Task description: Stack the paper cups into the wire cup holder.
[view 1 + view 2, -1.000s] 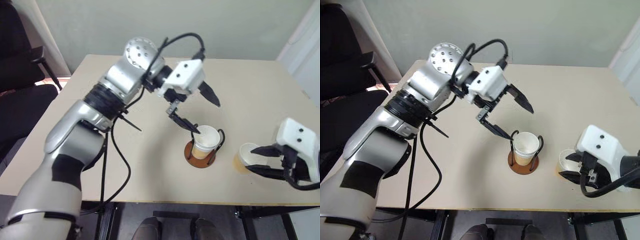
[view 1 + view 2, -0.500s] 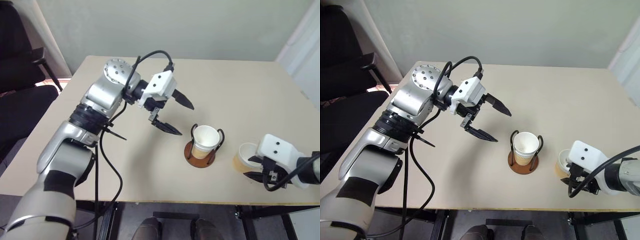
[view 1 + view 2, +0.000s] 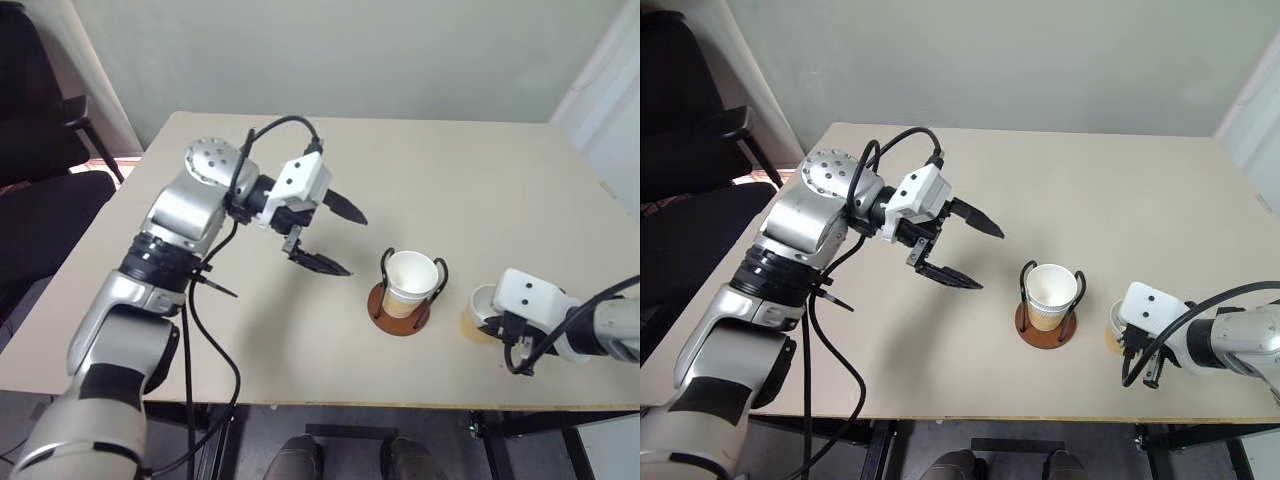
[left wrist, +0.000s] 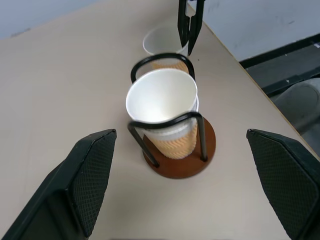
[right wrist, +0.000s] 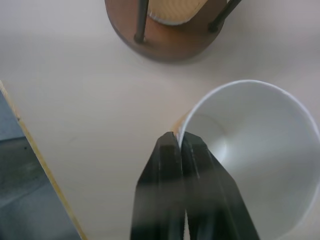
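Right end effector [image 5: 181, 145]: your fingers are clenched on the rim of the loose cup [image 5: 260, 150], one inside the wall and one outside.
Left end effector [image 3: 335, 240]: released, jaws wide, hanging above the tabletop [image 3: 480, 180] mid-width, apart from the holder.
Loose cup: upright near the front edge, toward the right front corner, just beside the holder [image 3: 403, 305].
Holder: near the front edge, with nested cups [image 4: 162, 100] between its wire loops.
Handling: expect light, thin paper that dents easily; a rim pinch looks adequate, so squeeze gently.
Next: you likely lift it and lower it straight into the nested cups.
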{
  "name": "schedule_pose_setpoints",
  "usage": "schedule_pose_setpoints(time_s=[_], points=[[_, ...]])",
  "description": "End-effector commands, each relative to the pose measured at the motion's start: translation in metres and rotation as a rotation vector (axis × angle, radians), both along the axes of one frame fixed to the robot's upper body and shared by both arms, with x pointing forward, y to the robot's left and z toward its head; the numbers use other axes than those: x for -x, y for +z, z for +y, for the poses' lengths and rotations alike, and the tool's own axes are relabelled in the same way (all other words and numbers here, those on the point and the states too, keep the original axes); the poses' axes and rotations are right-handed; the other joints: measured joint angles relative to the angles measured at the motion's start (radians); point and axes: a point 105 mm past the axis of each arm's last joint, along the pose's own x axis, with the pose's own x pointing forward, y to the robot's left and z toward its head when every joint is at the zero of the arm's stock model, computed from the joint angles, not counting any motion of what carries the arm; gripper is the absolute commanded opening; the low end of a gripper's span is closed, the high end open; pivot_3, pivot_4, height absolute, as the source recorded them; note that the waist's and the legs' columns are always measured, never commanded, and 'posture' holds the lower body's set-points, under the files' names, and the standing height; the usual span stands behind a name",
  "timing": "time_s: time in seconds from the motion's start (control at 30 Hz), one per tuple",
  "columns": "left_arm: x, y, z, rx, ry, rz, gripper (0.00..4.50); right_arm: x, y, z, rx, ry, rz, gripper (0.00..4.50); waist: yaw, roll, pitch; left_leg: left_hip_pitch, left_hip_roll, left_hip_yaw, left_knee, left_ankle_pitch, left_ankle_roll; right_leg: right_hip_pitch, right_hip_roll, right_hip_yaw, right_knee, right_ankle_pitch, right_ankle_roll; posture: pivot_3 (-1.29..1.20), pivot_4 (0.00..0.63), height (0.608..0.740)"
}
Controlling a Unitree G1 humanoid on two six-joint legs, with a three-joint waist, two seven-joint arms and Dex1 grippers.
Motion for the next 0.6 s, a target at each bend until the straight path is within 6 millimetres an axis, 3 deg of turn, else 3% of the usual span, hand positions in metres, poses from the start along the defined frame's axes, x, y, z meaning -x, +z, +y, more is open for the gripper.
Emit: schedule_pose_setpoints(time_s=[0.03,0.13,0.23,0.4,0.5,0.6], points=[[0.004,0.009,0.017,-0.006,0.023,-0.029,4.50,0.004,0.013,-0.003,0.028,0.014,-0.025,0.04,0.000,0.000,0.000,0.000,0.000,0.000,0.000,0.000,0.000,0.000,0.000,0.000,0.000,0.000,0.000,0.00,0.150,0.740],[0.001,0.005,0.032,-0.043,0.070,-0.033,4.50,0.007,0.043,-0.005,0.028,0.044,-0.055,0.04,-0.002,0.000,0.000,0.000,0.000,0.000,0.000,0.000,0.000,0.000,0.000,0.000,0.000,0.000,-0.001,0.00,0.150,0.740],[0.001,0.004,0.035,-0.046,0.082,-0.035,4.50,0.008,0.065,-0.002,0.020,0.082,-0.080,0.04,-0.002,0.000,0.000,0.000,0.000,0.001,-0.001,0.000,0.000,0.000,0.000,0.000,0.000,0.000,-0.003,0.00,0.150,0.740],[0.004,0.002,0.037,-0.043,0.089,-0.025,4.50,0.011,0.129,0.016,0.001,0.243,-0.173,0.04,-0.004,0.001,0.000,0.000,0.000,0.001,-0.002,0.000,0.000,-0.002,0.000,0.000,0.000,-0.001,-0.005,0.00,0.150,0.740],[0.007,0.000,0.038,-0.040,0.093,-0.007,4.50,0.013,0.151,0.029,0.006,0.346,-0.220,0.04,-0.005,0.001,0.000,0.000,0.000,-0.001,-0.003,0.000,-0.001,-0.002,0.001,-0.001,0.000,-0.003,-0.007,0.00,0.150,0.740],[0.008,-0.003,0.039,-0.039,0.100,-0.001,4.50,0.008,0.159,0.042,-0.004,0.428,-0.241,0.04,-0.007,0.001,0.000,-0.001,0.000,-0.002,-0.003,-0.001,-0.002,-0.003,0.002,-0.002,0.000,-0.004,-0.007,0.00,0.150,0.740]])
